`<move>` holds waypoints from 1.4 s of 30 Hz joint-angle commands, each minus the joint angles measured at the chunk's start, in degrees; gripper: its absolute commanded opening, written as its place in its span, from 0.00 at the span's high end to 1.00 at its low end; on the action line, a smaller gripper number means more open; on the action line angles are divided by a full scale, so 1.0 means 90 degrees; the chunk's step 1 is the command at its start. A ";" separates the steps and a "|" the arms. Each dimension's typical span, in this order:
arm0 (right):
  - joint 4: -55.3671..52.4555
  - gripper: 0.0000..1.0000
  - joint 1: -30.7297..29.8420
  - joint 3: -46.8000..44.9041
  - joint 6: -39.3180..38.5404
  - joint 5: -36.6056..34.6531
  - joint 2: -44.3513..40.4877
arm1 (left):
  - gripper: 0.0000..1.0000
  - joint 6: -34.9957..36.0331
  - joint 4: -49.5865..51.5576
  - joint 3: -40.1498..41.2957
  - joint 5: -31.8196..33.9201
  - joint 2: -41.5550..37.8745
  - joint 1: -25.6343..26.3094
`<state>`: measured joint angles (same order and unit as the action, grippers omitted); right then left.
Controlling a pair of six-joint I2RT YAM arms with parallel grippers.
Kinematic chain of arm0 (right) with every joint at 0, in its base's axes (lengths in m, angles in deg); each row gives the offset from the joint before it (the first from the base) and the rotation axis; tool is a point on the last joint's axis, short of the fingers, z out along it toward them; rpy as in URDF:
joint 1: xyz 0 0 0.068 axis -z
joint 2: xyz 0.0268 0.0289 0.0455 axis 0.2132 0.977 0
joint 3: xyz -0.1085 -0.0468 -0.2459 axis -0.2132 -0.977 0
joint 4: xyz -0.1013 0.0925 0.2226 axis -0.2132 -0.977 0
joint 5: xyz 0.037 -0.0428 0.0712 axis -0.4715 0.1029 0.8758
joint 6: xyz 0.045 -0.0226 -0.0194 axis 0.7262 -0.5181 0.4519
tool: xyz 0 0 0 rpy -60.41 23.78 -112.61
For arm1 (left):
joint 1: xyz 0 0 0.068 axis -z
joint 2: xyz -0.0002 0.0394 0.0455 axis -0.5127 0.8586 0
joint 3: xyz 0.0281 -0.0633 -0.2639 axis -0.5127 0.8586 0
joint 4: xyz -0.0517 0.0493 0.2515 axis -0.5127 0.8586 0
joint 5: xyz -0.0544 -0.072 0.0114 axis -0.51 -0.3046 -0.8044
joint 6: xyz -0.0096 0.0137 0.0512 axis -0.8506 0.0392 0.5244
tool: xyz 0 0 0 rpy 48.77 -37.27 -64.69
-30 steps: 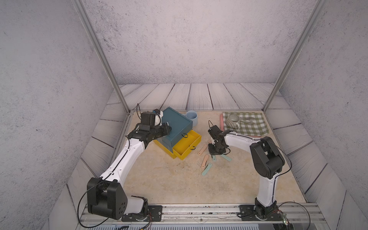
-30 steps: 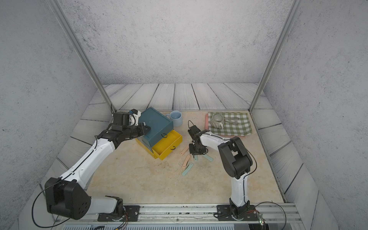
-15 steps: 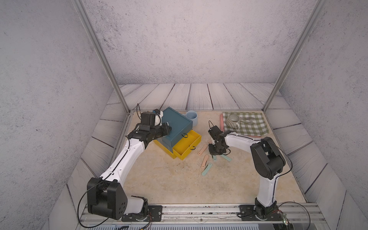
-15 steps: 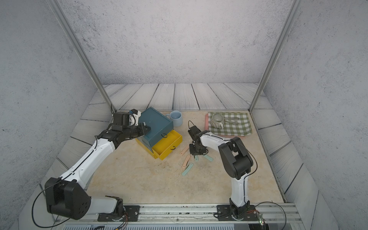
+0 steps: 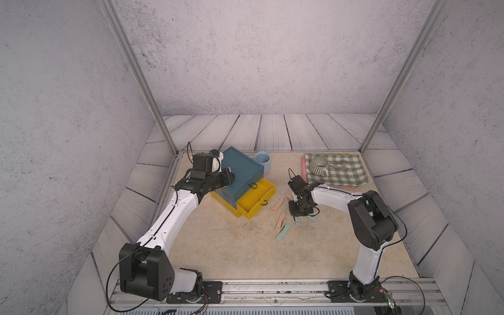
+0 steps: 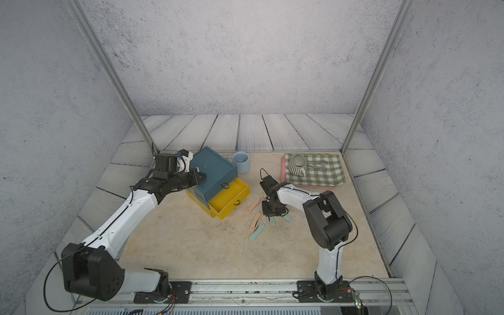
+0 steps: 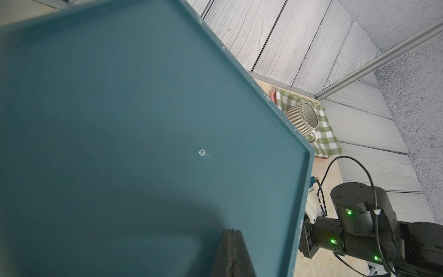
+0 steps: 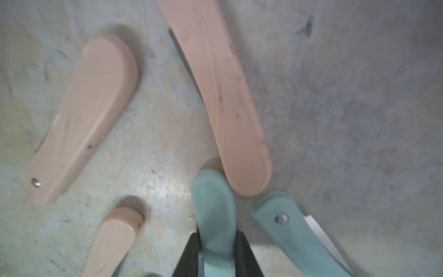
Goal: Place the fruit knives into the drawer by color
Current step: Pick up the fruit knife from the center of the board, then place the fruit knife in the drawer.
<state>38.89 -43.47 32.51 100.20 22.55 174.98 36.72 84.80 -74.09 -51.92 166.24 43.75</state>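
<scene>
The drawer [image 5: 240, 170], a chest with a dark teal top over yellow tiers, has one yellow tier [image 5: 255, 200] pulled out, its inside bare. My left gripper [image 7: 231, 231] is shut with nothing in it, its tips pressed on the teal top [image 7: 143, 120]. Fruit knives lie on the mat right of the drawer: peach-pink ones [image 5: 277, 204] [image 5: 280, 220] and mint-teal ones [image 5: 283, 231] [image 5: 312, 217]. My right gripper [image 8: 217, 236] [image 5: 297, 212] is shut on a mint-teal knife [image 8: 214, 208] at mat level. A long pink knife [image 8: 220, 96] touches its tip.
A pale blue cup [image 5: 262, 161] stands just behind the drawer. At the back right, a green checked cloth [image 5: 343, 174] carries a striped mug [image 5: 319, 165] and a metal utensil [image 5: 338, 163]. Metal frame posts rise at both back corners.
The right gripper's jaws have drawn in onto the mint-teal knife. The right arm has shifted a little toward the front right; the left arm keeps its place.
</scene>
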 commanded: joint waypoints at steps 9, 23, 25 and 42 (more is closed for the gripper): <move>-0.0399 0.85 0.0024 -0.0083 0.0053 0.0394 -0.0766 | 1.00 0.0013 0.0839 0.0257 0.0160 0.0175 -0.0027; -0.0197 0.84 -0.0019 0.0425 0.0679 0.1662 -0.1894 | 1.00 0.0000 0.0825 0.0259 0.0163 0.0196 -0.0028; -0.0090 0.84 -0.0057 0.0468 0.0830 0.1820 -0.1985 | 1.00 0.0000 0.0817 0.0260 0.0155 0.0195 -0.0023; 0.1428 0.83 -0.0847 0.0980 0.2685 0.1816 -0.1811 | 1.00 -0.0057 0.0739 0.0338 0.0152 0.0135 -0.0022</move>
<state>48.79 -50.48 39.77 120.13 40.14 157.45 36.44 84.27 -73.83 -51.94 166.19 43.75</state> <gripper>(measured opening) 0.234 0.044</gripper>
